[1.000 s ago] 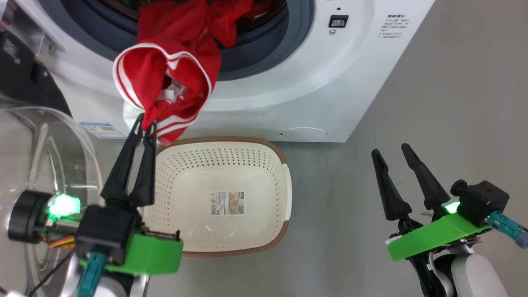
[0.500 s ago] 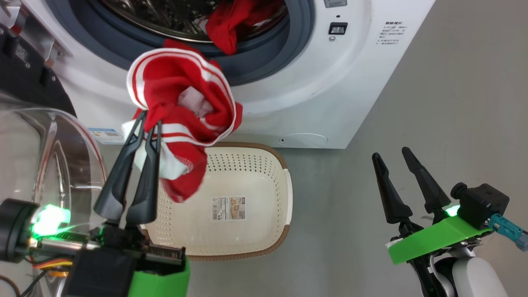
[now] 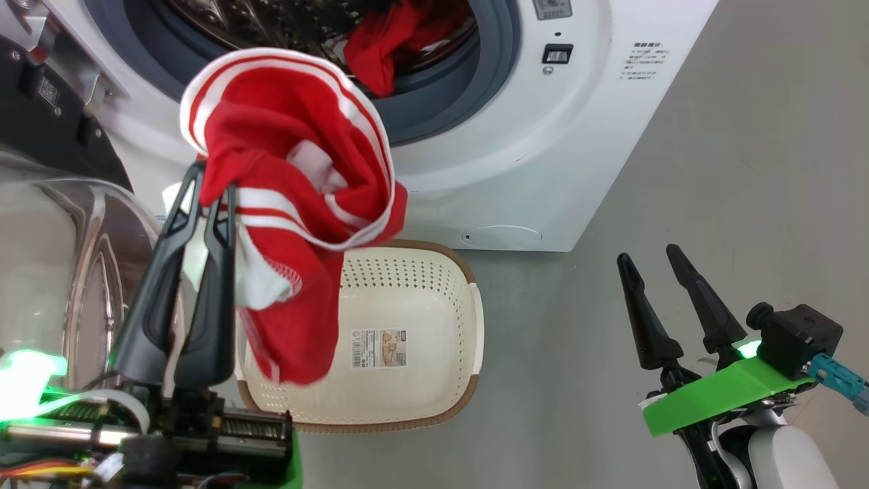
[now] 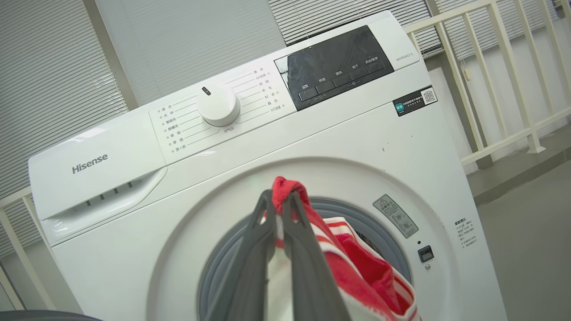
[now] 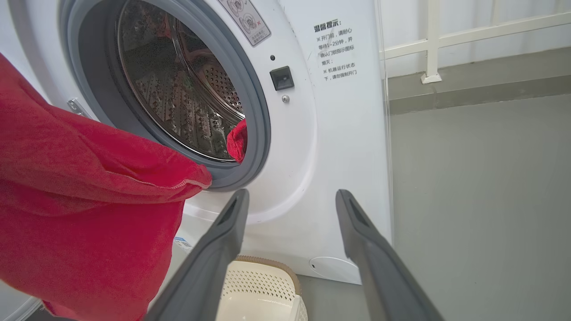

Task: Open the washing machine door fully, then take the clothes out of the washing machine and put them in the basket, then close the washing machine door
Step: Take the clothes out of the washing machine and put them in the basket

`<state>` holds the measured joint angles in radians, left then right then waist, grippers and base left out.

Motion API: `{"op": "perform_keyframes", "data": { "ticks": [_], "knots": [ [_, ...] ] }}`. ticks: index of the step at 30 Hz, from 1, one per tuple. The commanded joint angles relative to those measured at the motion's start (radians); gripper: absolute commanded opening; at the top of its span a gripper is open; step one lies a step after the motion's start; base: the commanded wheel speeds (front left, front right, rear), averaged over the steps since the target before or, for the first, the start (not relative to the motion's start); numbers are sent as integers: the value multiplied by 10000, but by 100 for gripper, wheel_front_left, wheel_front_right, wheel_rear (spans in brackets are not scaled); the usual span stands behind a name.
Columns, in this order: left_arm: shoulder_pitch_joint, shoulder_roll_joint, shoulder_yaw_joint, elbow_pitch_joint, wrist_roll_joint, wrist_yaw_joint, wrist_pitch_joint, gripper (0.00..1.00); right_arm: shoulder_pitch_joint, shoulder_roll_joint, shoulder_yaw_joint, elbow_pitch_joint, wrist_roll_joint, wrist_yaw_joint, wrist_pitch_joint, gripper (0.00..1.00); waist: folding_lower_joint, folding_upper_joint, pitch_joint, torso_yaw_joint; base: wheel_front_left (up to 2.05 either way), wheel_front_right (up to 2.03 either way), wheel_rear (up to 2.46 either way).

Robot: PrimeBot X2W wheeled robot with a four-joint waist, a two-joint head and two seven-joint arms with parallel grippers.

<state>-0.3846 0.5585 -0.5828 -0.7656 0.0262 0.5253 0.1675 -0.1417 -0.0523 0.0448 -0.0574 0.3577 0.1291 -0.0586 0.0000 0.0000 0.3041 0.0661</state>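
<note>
My left gripper (image 3: 212,191) is shut on the clothes (image 3: 299,204), a red garment with white stripes that hangs clear of the drum, above the left half of the basket (image 3: 434,401). The left wrist view has the same grip (image 4: 280,200) pinching the red fabric (image 4: 357,267) in front of the washing machine (image 4: 223,147). More red clothes (image 3: 397,41) lie inside the drum, also seen in the right wrist view (image 5: 237,140). The washing machine door (image 3: 75,258) stands swung open at the left. My right gripper (image 3: 650,259) is open over the floor at the lower right, holding nothing.
The white washing machine (image 3: 557,136) fills the top of the head view. Grey floor (image 3: 713,224) stretches to the right of it. A white railing (image 5: 446,40) runs behind the machine on the right.
My left gripper has pulled the red garment out of the drum and lifted it back toward me, so it now hangs over the basket. The right gripper has stayed put.
</note>
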Motion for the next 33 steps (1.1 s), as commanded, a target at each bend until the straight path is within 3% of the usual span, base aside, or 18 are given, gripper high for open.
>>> {"op": "perform_keyframes", "data": {
  "ticks": [1, 10, 24, 33],
  "knots": [
    [-495, 355, 488, -398, 165, 105, 88, 0, 101, 20, 199, -317, -84, 16, 7, 100, 0, 0, -10, 10, 0, 0, 0],
    [-364, 176, 359, -130, -117, 112, 195, 0, 46, 20, 236, -365, -75, 16, 34, 100, 0, 0, 114, -105, 0, 0, 0],
    [712, -355, 144, 2122, -1710, 142, -1146, 0, -129, 20, 224, -399, -119, 16, 16, 100, 0, 0, 638, -315, 0, 0, 0],
    [922, -691, -39, 3443, -2459, -225, -1858, 0, -247, 20, 225, -429, -168, 16, 65, 100, 0, 0, 843, -336, 0, 0, 0]
  ]
}}
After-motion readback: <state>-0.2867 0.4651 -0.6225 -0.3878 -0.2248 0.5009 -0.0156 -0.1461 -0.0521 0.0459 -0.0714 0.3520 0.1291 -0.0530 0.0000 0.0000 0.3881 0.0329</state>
